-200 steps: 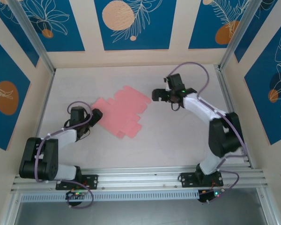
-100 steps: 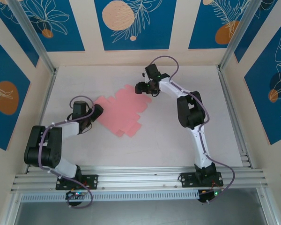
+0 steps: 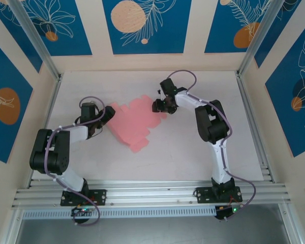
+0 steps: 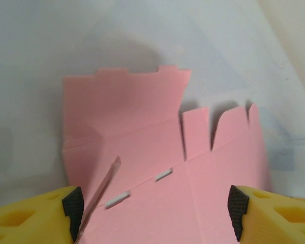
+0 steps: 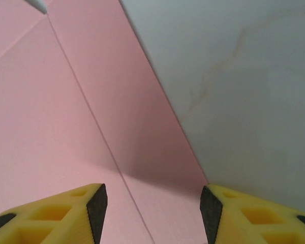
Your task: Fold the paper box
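top view, right pincer [image 3: 157, 105]: it had moved in from just off to the right and sat at the far right corner of the box [image 3: 134, 122]. Its jaws were narrower than a second before, but a gap was left.
top view, left pincer [image 3: 107, 113]: it had crept forward from just short of the box to its left corner, jaws apart.
top view, box: a flat pink die-cut sheet on the surface [image 3: 193, 147], lying between the two pincers. Its left corner sat further right than before; pushed or lifted, I could not tell.
left wrist, box [image 4: 137, 127]: it lay ahead of the left pincer [image 4: 156, 213] and ran in between the fingers. The far notched panel looked tilted up, with a shadow behind it. A thin raised edge stood just inside the left finger. The jaws were wide and clamped nothing.
right wrist, box [image 5: 66, 127]: its straight edge ran diagonally into the gap of the right pincer [image 5: 152, 208], with bare surface [image 5: 244, 76] ahead of the right finger. The jaws stood at a middling gap and no pinch was visible.
meaning: both pincers had probably just arrived at opposite corners. The folding seemed barely begun, and a grip on each side likely came next.
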